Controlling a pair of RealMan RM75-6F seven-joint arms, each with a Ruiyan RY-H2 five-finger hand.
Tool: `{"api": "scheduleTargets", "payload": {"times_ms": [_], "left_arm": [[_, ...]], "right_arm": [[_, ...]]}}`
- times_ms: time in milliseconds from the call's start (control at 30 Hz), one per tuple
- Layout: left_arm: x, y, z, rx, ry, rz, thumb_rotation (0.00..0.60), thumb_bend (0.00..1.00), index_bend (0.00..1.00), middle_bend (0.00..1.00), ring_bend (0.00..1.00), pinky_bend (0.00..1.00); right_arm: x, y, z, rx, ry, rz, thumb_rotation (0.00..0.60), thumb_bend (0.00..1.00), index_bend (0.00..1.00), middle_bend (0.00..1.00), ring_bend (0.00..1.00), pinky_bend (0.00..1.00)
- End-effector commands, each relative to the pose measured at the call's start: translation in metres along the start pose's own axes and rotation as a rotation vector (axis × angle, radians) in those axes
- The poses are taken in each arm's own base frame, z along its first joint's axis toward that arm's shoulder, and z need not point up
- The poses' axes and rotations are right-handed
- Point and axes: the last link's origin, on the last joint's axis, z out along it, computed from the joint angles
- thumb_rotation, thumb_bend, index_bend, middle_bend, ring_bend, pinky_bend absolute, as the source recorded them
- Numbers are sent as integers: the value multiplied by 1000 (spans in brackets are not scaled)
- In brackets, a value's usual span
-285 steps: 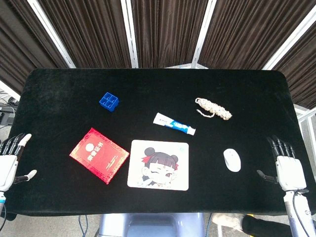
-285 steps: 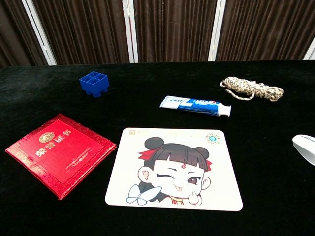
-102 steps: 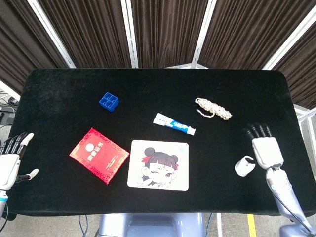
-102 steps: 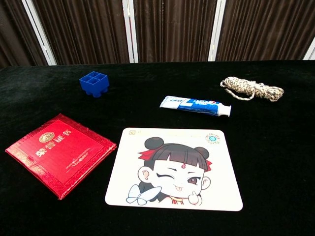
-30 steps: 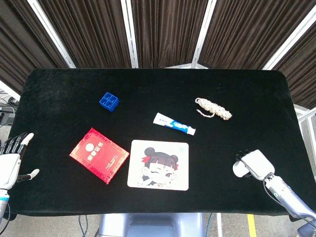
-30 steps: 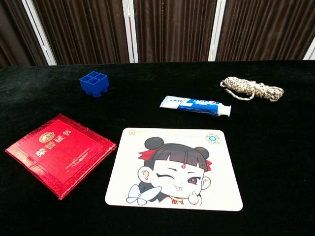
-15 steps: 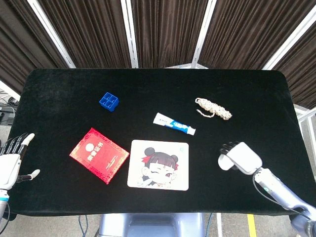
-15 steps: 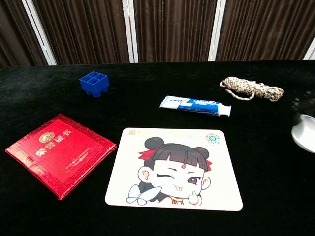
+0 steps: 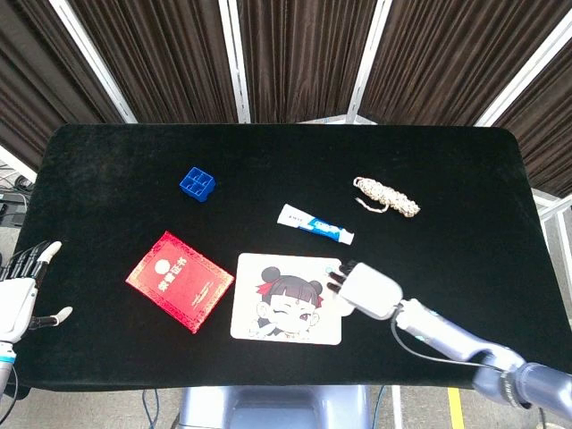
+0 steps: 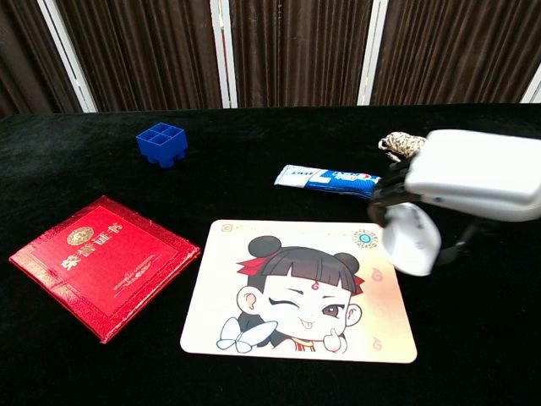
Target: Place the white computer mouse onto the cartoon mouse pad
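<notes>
Two hands are visible. The right hand (image 10: 473, 182) grips the white computer mouse (image 10: 412, 238) from above and holds it over the right edge of the cartoon mouse pad (image 10: 296, 292); whether the mouse touches the pad I cannot tell. The left hand (image 9: 18, 295) is at the left edge of the table (image 9: 116, 161), fingers apart and holding nothing. A toothpaste tube (image 10: 334, 180) lies just behind the pad.

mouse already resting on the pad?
No: in the chest view the white mouse hangs tilted in the right hand, above the right edge of the cartoon mouse pad, not lying on it.
</notes>
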Motion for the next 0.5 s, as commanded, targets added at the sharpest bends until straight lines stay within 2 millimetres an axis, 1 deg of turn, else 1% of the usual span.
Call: {"api": "scheduleTargets", "payload": {"times_ms": [33,300,500], "left_arm": [[0,0,0,1,0,-1,600,179,0,0,0,0],[0,0,1,13,1,21,600,179,0,0,0,0],[0,-2,2,28,1,10,600,178,0,0,0,0]], "right_arm": [[2,-12,20,33,17,1,600,175,657,568,431,604],[-1,-40,62,80,31,9,600,174,657,568,430,600],[-2,-47,86,86,51,11,600,175,657,568,431,593]]}}
